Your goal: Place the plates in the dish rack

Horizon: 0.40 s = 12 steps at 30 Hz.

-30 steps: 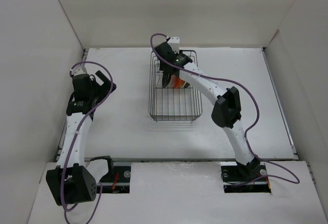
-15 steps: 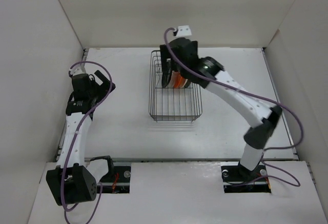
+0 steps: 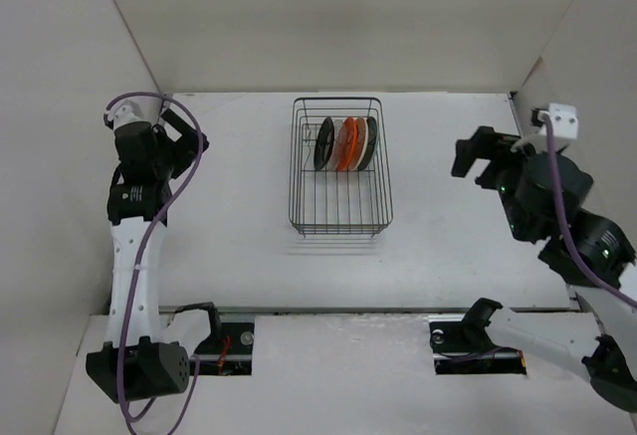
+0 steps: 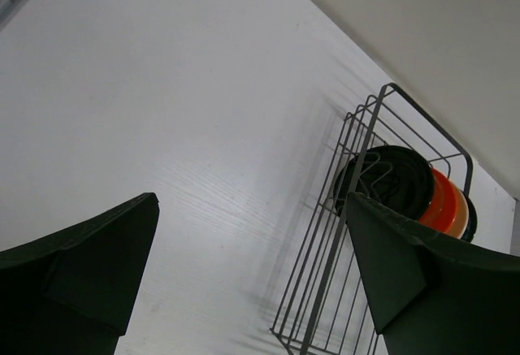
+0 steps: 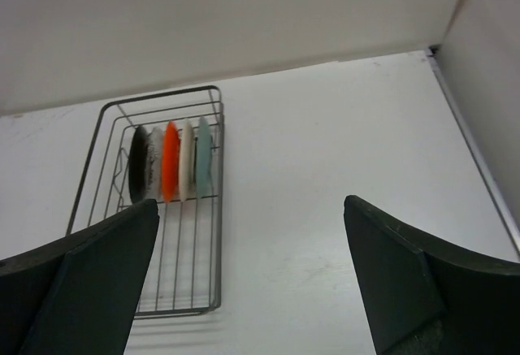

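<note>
The black wire dish rack (image 3: 338, 229) stands mid-table. Several plates stand on edge in its far end: glossy black (image 3: 324, 144), orange (image 3: 346, 144), cream (image 3: 360, 142) and teal (image 3: 371, 142). The right wrist view shows the rack (image 5: 216, 233) with black (image 5: 139, 175), clear glass (image 5: 154, 168), orange (image 5: 170, 168), cream (image 5: 187, 166) and teal (image 5: 203, 164) plates. My right gripper (image 3: 476, 161) (image 5: 250, 205) is open and empty, far right of the rack. My left gripper (image 3: 181, 142) (image 4: 252, 201) is open and empty, left of the rack (image 4: 357, 156).
White walls enclose the table on the left, back and right. The right wall's base (image 5: 475, 152) runs close beside my right gripper. The near half of the rack holds no plates.
My right arm has drawn out of the rack and swung far right, its gripper empty. The plates stay standing in the rack. My left arm has shifted slightly back and left.
</note>
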Motion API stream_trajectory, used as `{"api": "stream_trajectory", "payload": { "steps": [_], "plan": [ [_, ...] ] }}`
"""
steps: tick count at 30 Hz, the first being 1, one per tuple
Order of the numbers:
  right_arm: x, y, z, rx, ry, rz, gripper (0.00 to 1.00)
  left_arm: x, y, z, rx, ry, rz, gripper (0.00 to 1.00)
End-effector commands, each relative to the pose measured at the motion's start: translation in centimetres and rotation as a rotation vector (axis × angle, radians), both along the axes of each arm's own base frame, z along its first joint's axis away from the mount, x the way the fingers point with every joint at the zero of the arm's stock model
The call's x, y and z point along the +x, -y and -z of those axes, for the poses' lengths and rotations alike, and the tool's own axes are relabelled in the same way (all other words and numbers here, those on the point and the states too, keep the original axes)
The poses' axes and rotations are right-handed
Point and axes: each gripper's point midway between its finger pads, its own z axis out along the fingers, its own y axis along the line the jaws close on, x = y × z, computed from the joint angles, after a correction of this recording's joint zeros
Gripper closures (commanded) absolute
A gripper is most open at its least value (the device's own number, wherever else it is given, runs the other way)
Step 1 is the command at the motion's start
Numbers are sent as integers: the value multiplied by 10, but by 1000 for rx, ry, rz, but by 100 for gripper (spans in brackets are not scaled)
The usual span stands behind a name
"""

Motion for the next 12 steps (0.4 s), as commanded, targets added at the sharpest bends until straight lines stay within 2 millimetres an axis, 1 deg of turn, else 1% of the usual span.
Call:
{"api": "stream_trajectory", "payload": {
  "steps": [1, 2, 3, 4, 5, 6, 10, 11, 12],
  "plan": [
    [-13, 30, 16, -16, -4, 81, 0, -16, 3, -39, 15, 88, 7, 0],
    [-21, 41, 15, 8, 17, 102, 0, -18, 5, -42, 13, 100, 15, 0],
    [-24, 46, 19, -2, 10, 114, 0, -21, 8, -44, 8, 93, 25, 0],
    [-26, 51, 23, -5, 5, 135, 0, -22, 8, -53, 10, 106, 25, 0],
    [-28, 52, 30, -9, -20, 139, 0, -23, 8, -55, 10, 106, 25, 0],
    [-29, 54, 33, -13, -29, 149, 0, -24, 10, -59, 7, 116, 35, 0],
    [-37, 61, 29, 23, -17, 153, 0, -25, 10, -57, 5, 107, 35, 0],
    [-37, 61, 29, 23, -17, 153, 0, -25, 10, -52, 4, 96, 35, 0],
    [-38, 62, 25, 31, -10, 152, 0, -24, 10, -54, 5, 105, 35, 0]
  ]
}}
